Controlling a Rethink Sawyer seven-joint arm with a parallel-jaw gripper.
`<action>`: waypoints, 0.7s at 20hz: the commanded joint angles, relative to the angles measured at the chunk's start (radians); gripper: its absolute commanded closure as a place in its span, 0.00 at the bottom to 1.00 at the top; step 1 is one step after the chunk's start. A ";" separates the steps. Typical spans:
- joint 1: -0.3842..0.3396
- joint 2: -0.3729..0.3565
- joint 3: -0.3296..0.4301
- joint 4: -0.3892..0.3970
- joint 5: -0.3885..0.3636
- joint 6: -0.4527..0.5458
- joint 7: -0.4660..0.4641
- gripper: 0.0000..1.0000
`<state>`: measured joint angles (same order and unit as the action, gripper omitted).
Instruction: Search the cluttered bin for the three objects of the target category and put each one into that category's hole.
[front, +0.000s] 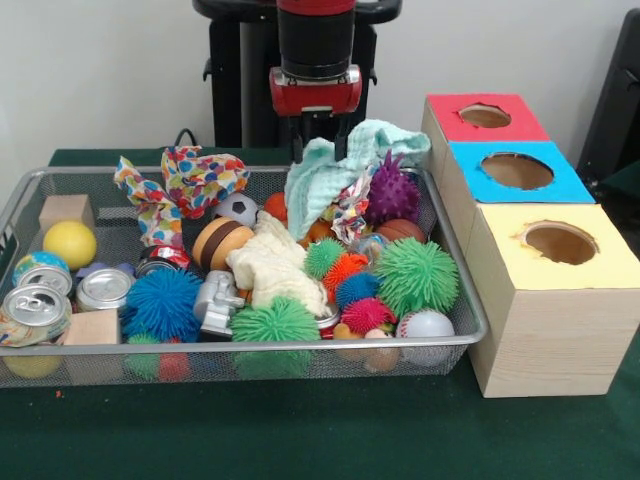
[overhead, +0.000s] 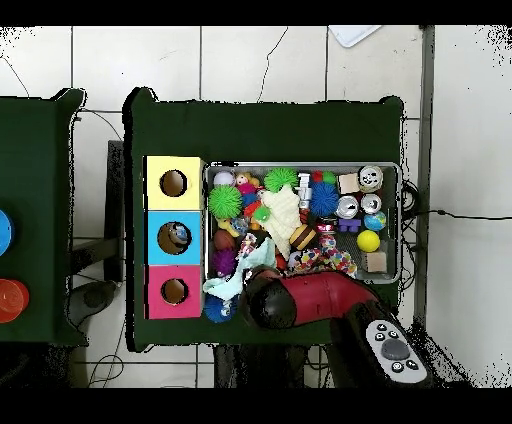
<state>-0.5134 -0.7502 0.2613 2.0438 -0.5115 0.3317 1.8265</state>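
The wire mesh bin (front: 250, 347) is full of toys; it also shows in the overhead view (overhead: 402, 225). No see-through bottle shows plainly; they are hidden under the clutter. My gripper (front: 320, 145) hangs over the bin's far rim, right at the top of a mint-green cloth (front: 340, 170) that stands up behind and beside a purple spiky ball (front: 392, 192). In the overhead view the arm (overhead: 300, 300) covers the gripper, with the cloth (overhead: 224, 285) beside it. The red-topped hole (front: 485, 116) is at the far end of the box row, near the gripper, and shows overhead too (overhead: 174, 291).
The blue-topped hole (front: 516, 170) and yellow-topped hole (front: 560, 243) follow toward the front. Silver cans (front: 103, 288), a yellow ball (front: 70, 243) and wooden blocks (front: 66, 210) fill the bin's left. Spiky balls (front: 417, 275), a cream cloth (front: 275, 265) and a patterned cloth (front: 180, 185) fill the rest.
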 joint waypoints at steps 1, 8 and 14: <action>0.021 -0.029 0.081 -0.018 0.060 0.099 0.047 0.00; 0.088 0.087 0.055 -0.043 0.085 -0.048 0.130 0.00; 0.139 0.212 0.024 -0.138 0.084 -0.157 0.149 0.00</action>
<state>-0.3875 -0.6401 0.2615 2.0131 -0.4635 0.2485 1.8265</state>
